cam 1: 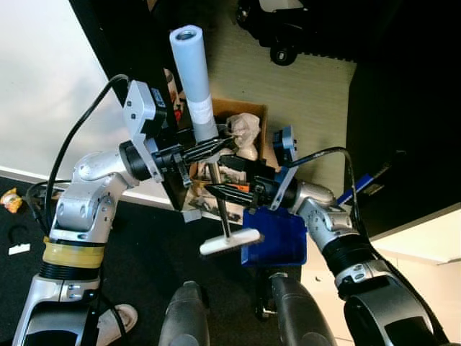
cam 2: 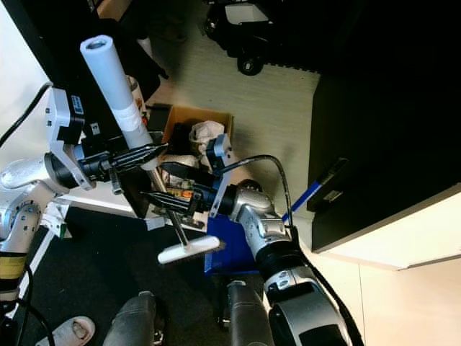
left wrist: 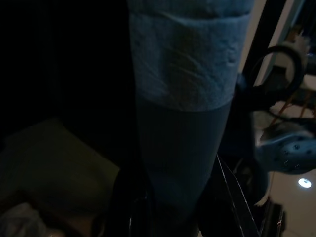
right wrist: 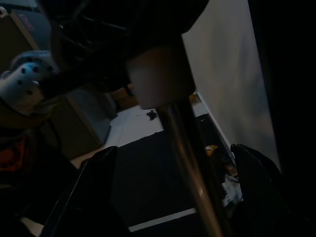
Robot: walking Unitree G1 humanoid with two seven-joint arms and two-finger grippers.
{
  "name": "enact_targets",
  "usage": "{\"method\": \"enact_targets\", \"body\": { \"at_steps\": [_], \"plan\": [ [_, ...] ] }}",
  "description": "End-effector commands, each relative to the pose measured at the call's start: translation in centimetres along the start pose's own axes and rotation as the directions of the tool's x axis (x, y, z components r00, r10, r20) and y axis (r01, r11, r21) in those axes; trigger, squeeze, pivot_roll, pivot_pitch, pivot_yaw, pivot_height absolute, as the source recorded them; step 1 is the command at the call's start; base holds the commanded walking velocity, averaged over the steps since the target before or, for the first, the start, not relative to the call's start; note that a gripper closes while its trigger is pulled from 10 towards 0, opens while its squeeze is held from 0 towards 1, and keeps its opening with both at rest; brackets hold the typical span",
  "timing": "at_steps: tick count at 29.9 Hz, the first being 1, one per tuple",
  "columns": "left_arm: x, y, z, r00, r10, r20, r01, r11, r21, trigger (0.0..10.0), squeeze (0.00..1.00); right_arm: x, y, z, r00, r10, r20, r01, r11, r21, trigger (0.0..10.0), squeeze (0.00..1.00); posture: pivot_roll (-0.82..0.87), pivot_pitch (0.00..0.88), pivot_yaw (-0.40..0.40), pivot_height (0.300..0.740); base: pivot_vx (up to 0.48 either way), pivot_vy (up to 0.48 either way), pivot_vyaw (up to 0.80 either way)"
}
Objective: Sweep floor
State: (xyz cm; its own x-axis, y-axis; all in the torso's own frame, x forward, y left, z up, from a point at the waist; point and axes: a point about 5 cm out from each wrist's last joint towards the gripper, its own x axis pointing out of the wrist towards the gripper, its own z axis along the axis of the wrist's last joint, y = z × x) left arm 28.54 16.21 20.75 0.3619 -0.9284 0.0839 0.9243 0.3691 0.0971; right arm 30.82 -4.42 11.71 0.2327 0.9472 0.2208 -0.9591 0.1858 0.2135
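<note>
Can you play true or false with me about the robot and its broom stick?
1. The left gripper holds the pale blue handle of the broom. True.
2. The right gripper is wrapped around a red cup. False: its fingers are on either side of the thin metal pole below the handle, though I can't tell if they grip it.
3. A cardboard box with crumpled stuff sits on the floor behind the grippers. True.
4. The dustpan near the robot's legs is yellow. False: it is blue.
5. A white bar sits at the bottom end of the pole. True.
</note>
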Motion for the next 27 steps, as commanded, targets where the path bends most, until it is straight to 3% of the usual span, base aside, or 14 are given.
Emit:
{"method": "enact_targets", "body": {
  "at_steps": [1,5,7,9,11,12,13,16,18,20,21,23,24,27],
  "plan": [
    [0.7,-0.6,0.7,0.997,-0.033,0.063,0.034,0.999,-0.013,10.0,0.0,0.1,0.0,-0.3,1.0,-0.009,-0.006,0.009,1.0,-0.009,10.0,0.0,0.05,0.143,-0.097,0.731,0.0,0.0,0.0],
    [0.8,-0.6,0.3,0.999,-0.016,0.044,0.016,1.0,-0.003,10.0,0.0,0.3,-0.1,-0.1,0.999,-0.039,0.003,0.039,0.999,-0.03,10.0,0.0,0.05,0.14,-0.095,0.731,0.0,0.0,0.0],
    [0.2,0.2,-0.8,0.996,0.094,-0.011,-0.093,0.995,0.046,10.0,0.0,-0.5,-1.4,0.0,0.979,-0.202,0.007,0.203,0.978,-0.045,10.0,0.0,0.05,0.136,-0.093,0.731,0.0,0.0,0.0],
    [0.0,0.5,-1.2,0.99,0.136,-0.03,-0.134,0.989,0.067,10.0,0.0,-0.8,-1.9,0.1,0.964,-0.266,0.011,0.266,0.963,-0.047,10.0,0.0,0.05,0.135,-0.092,0.731,0.0,0.0,0.0],
    [-1.7,2.2,-2.0,0.93,0.365,-0.049,-0.359,0.929,0.092,10.0,0.0,-3.0,-3.8,1.2,0.869,-0.485,0.093,0.49,0.871,-0.039,10.0,0.0,0.05,0.123,-0.075,0.731,0.0,0.0,0.0],
    [-2.2,2.6,-2.2,0.903,0.426,-0.054,-0.42,0.902,0.1,10.0,0.0,-3.6,-4.2,1.4,0.832,-0.543,0.117,0.549,0.835,-0.032,10.0,0.0,0.05,0.123,-0.075,0.731,0.0,0.0,0.0],
    [-3.3,3.2,-2.7,0.85,0.521,-0.077,-0.511,0.851,0.121,10.0,0.0,-4.3,-4.5,1.7,0.805,-0.575,0.147,0.583,0.813,-0.01,10.0,0.0,0.04,0.11,-0.053,0.731,0.0,0.0,0.0],
    [-4.9,3.8,-3.4,0.766,0.634,-0.108,-0.617,0.772,0.154,10.0,0.0,-4.8,-4.4,1.8,0.801,-0.573,0.176,0.579,0.815,0.016,10.0,0.0,0.04,0.106,-0.043,0.731,0.0,0.0,0.0],
    [-5.3,3.9,-3.6,0.743,0.66,-0.112,-0.642,0.75,0.16,10.0,0.0,-4.9,-4.2,1.6,0.809,-0.562,0.175,0.567,0.823,0.02,10.0,0.0,0.04,0.103,-0.037,0.731,0.0,0.0,0.0],
    [-5.1,3.7,-3.6,0.761,0.639,-0.108,-0.625,0.768,0.143,10.0,0.0,-4.9,-3.9,1.1,0.82,-0.549,0.163,0.553,0.833,0.026,10.0,0.0,0.05,0.096,-0.032,0.731,0.0,0.0,0.0],
    [-4.7,3.4,-3.5,0.793,0.6,-0.107,-0.586,0.799,0.134,10.0,0.0,-4.8,-3.7,0.8,0.831,-0.533,0.158,0.536,0.844,0.028,10.0,0.0,0.05,0.096,-0.034,0.731,0.0,0.0,0.0],
    [-4.3,3.2,-3.5,0.816,0.568,-0.106,-0.556,0.822,0.128,10.0,0.0,-4.7,-3.6,0.6,0.838,-0.524,0.153,0.526,0.85,0.028,10.0,0.0,0.05,0.094,-0.037,0.731,0.0,0.0,0.0],
    [-3.4,2.7,-3.4,0.873,0.474,-0.116,-0.464,0.879,0.109,10.0,0.0,-4.2,-3.2,0.2,0.872,-0.474,0.122,0.474,0.88,0.031,10.0,0.0,0.05,0.094,-0.044,0.731,0.0,0.0,0.0],
    [-2.7,2.2,-3.1,0.915,0.385,-0.116,-0.376,0.922,0.092,10.0,0.0,-3.4,-2.7,-0.5,0.923,-0.381,0.058,0.379,0.924,0.048,10.0,0.0,0.06,0.094,-0.048,0.731,0.0,0.0,0.0]
  ]
}}
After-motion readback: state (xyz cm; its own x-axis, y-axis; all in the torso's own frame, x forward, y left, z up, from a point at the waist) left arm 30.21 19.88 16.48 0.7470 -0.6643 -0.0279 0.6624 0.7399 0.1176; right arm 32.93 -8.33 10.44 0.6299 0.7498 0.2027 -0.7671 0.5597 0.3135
